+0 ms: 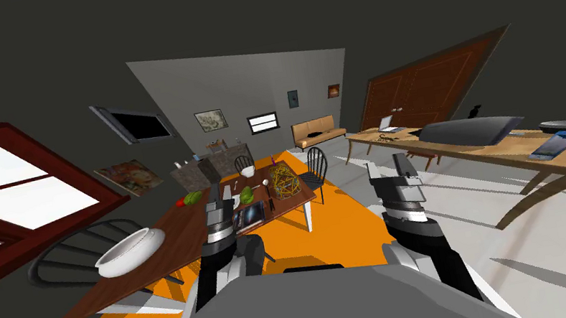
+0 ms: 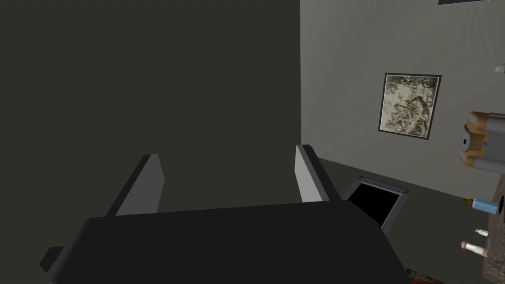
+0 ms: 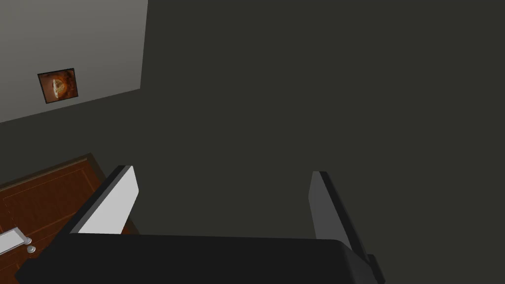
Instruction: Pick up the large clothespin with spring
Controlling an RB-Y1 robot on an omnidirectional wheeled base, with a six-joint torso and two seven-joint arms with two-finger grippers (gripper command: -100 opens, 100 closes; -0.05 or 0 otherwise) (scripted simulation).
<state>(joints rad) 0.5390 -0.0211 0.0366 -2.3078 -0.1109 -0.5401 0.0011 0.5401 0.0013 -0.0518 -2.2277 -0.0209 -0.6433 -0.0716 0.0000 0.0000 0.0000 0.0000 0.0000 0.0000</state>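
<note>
left gripper (image 1: pixel 225 194) raised near table (image 1: pixel 166 250) edge, jaws wide, empty | right gripper (image 1: pixel 387 170) raised, jaws wide, empty

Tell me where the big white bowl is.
In the head view the white bowl sits at the near end of the brown table, on my left, beside a black chair.

Home, dining table (image 1: pixel 175 236), sofa (image 1: pixel 318 132)

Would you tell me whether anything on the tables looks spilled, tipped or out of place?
Nothing stands out: the white bowl, wire basket and laptop all sit upright, with no spill around them.
</note>
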